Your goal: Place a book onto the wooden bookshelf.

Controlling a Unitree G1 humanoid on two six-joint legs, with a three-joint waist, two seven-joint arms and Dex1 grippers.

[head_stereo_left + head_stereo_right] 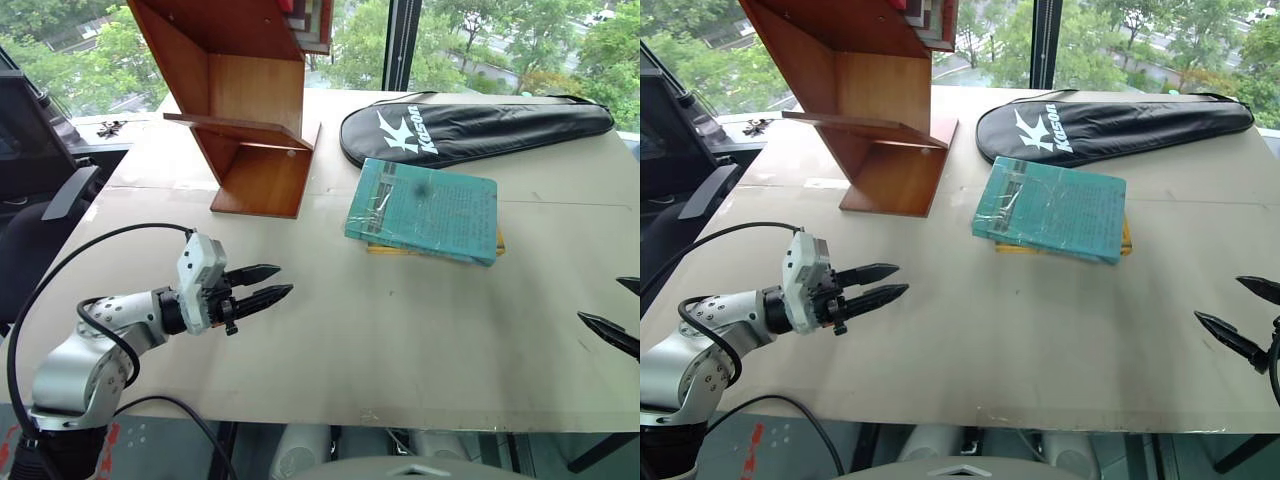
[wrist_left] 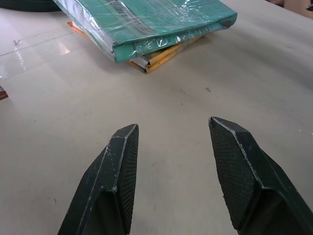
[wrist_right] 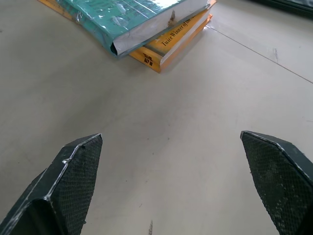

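The teal-green book (image 1: pixel 424 208) lies atop a yellow book (image 3: pixel 175 43) on the counter (image 1: pixel 400 330), ahead of both grippers, left gripper (image 1: pixel 272 283) partly spread, right gripper (image 1: pixel 1238 316) spread wide, both empty.

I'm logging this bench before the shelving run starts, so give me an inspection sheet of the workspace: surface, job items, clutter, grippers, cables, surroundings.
Surface: pale table, bare in front of both arms.
Job's things: teal-green book in clear wrap lies flat on a yellow book; wooden bookshelf stands at the table's far left.
Clutter: black racket bag behind the books.
Grippers: left gripper open, holding nothing, above the table; right gripper wide open, holding nothing, at the right edge.
Cables: black cables loop around the left arm.
Surroundings: windows with trees behind; a dark chair to the left.
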